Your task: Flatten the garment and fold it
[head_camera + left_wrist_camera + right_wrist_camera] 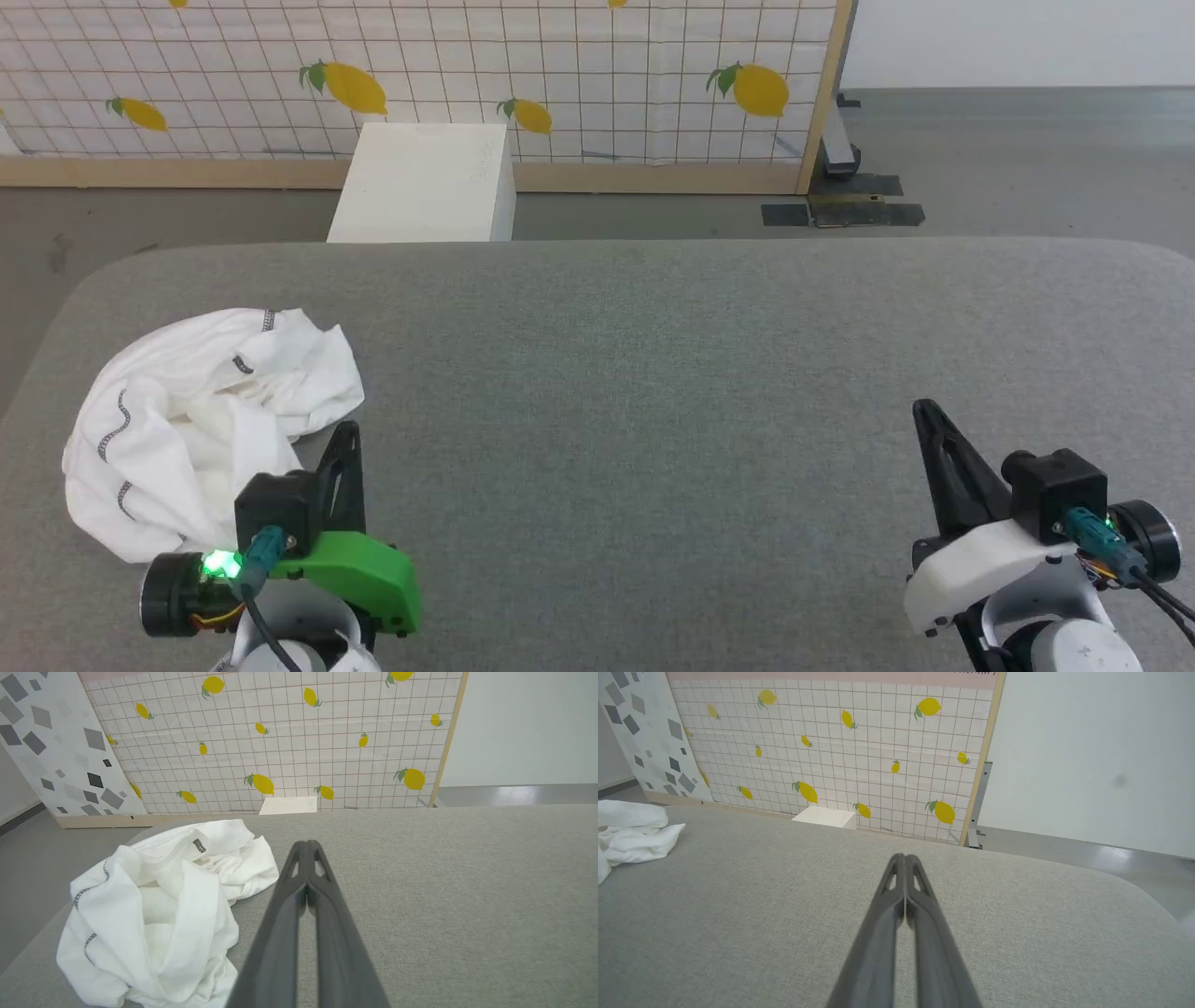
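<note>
Starting from this heap, you could easily pinch several layers at once: the white T-shirt (205, 420) is crumpled on itself, its dark zigzag seams twisting in and out of the folds, so I'd judge that a blind grab lifts a wad rather than a single edge. It also sits close to the left edge of the grey fabric-covered desk (653, 373), so a pull toward the left, or a push with closed fingers, might slide the thin cloth off the rounded corner. Look for a seam or a hem before you commit.

Your left pincer (345, 443) has its two dark fingers pressed together and holds nothing; in the left wrist view the left pincer (307, 858) points past the T-shirt (159, 905), which lies just to its left. From these views you can tell that the fingers hang clear of the cloth.

Your right pincer (934, 429) is likewise closed and empty, over bare desk at the near right, well apart from the shirt; its own view shows the right pincer (905, 863) with the T-shirt (630, 830) far off to the left. Expect a long reach across for that arm.
</note>
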